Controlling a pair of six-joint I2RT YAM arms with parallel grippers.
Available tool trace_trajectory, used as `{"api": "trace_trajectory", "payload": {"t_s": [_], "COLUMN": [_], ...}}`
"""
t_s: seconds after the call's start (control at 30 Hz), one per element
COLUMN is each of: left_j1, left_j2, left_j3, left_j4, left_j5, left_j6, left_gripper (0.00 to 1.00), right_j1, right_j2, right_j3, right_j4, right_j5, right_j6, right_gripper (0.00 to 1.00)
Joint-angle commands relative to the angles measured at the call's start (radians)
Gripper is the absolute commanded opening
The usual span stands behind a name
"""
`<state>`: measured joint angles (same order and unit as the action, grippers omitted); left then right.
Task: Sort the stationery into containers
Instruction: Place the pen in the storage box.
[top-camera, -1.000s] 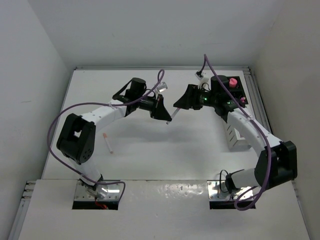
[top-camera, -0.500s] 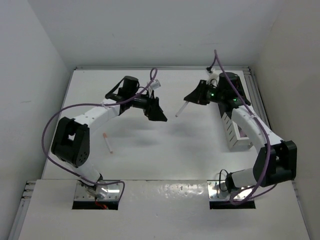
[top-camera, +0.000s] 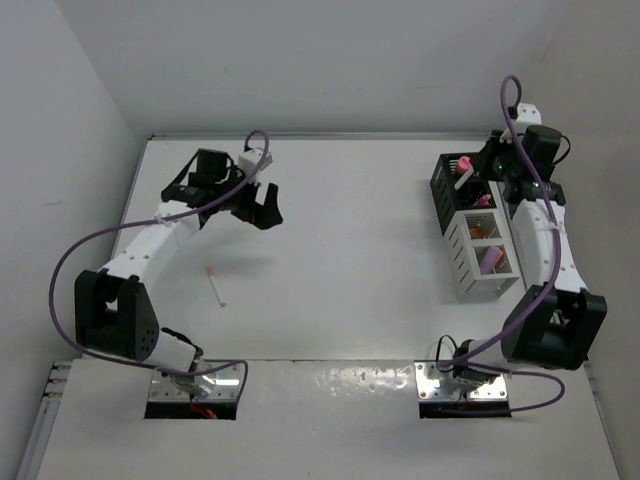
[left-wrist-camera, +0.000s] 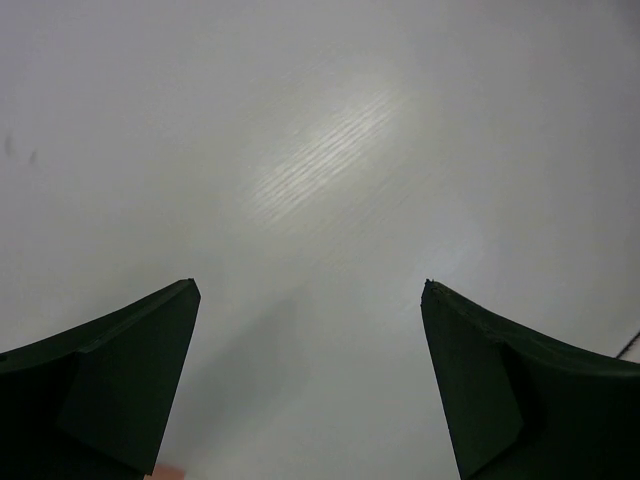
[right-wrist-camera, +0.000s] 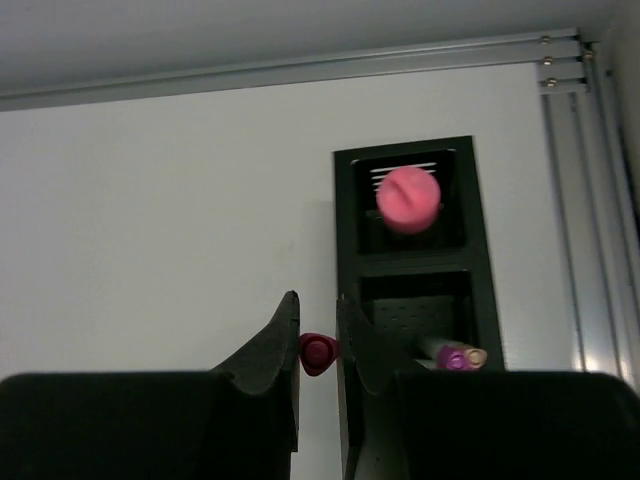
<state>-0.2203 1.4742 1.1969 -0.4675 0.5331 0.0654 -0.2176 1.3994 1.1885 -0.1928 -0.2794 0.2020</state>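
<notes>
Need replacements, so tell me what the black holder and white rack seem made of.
Black holder: probably rigid plastic, matte; slits and a dotted floor look moulded. White rack: likely plastic, smooth, with thin even slats. Painted metal can't be excluded.

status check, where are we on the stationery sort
Left gripper open, empty. Right gripper shut on red-tipped pen at black holder's edge. Another pen loose on table, nothing blocking it.

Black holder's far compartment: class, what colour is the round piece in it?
Pink piece; shows best in right wrist view.
</notes>
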Motion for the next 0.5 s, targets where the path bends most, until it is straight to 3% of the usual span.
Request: {"api": "trace_trajectory", "payload": {"t_s": [0.0,0.37,0.4,0.47], "left_j1": [0.064,0.212,0.22,0.248], "left_j2": [-0.084,-0.089,-0.088,-0.086], "left_j3": [-0.052,-0.095,-0.12,-0.16], "left_j4": [-0.031,-0.158,-0.163,-0.163], "left_j5": [-0.18,-0.268,-0.268,-0.295], "left_j6": [-0.006,-0.005,-0.018,-0.056], "left_gripper": [1.0,1.0,1.0,1.0], "right_j1": [-0.026,-0.029,-0.023,-0.009], "right_j2": [0.055,0.171,0.176,0.191], "right_j3": [0.083,0.137,0.135,0.137], "right_j4": [0.046,0.026,0.009,-0.028], "right_j5": [0.091,0.233,0.243,0.267], "right_j6": [-0.059,-0.133,-0.144,-0.159], "right_gripper": [0.0,0.0,0.02,0.22]}}
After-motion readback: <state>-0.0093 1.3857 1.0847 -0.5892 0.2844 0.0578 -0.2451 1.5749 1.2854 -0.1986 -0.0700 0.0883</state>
